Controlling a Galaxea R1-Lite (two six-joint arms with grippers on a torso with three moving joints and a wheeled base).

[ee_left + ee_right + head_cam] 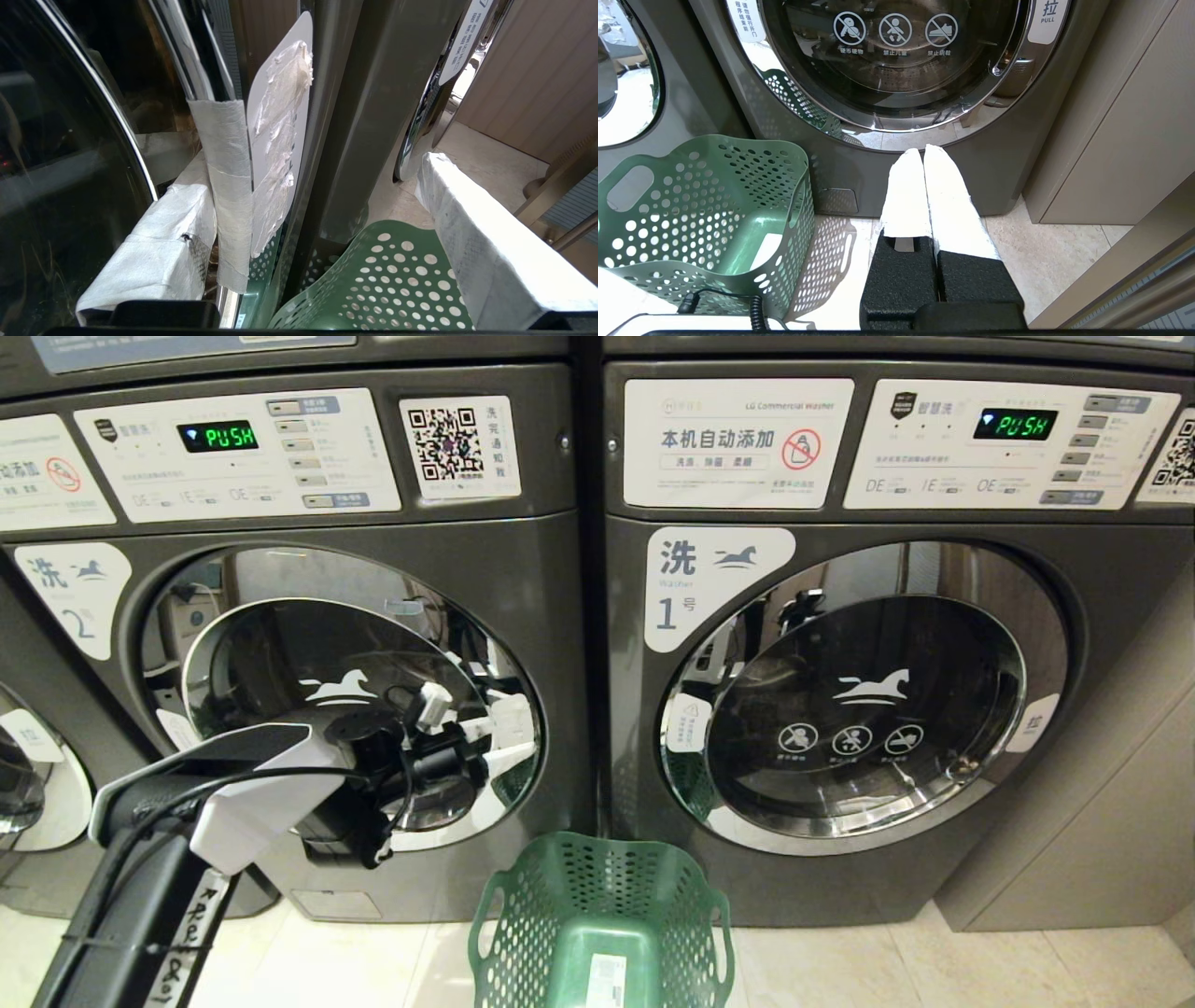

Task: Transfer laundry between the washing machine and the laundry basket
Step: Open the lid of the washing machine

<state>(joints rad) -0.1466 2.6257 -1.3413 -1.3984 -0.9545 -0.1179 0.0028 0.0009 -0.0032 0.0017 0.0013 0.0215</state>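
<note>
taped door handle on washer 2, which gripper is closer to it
Left. The left gripper is open, with one finger beside the tape-wrapped chrome door handle of washer 2. The right gripper is shut, low before the washer 1 door, beside the green perforated plastic laundry basket.

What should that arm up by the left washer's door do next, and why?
Probably close the open left gripper on the tape-wrapped door handle, then pull. One finger is already beside the handle, both washer doors look shut, and the green basket appears empty.
</note>
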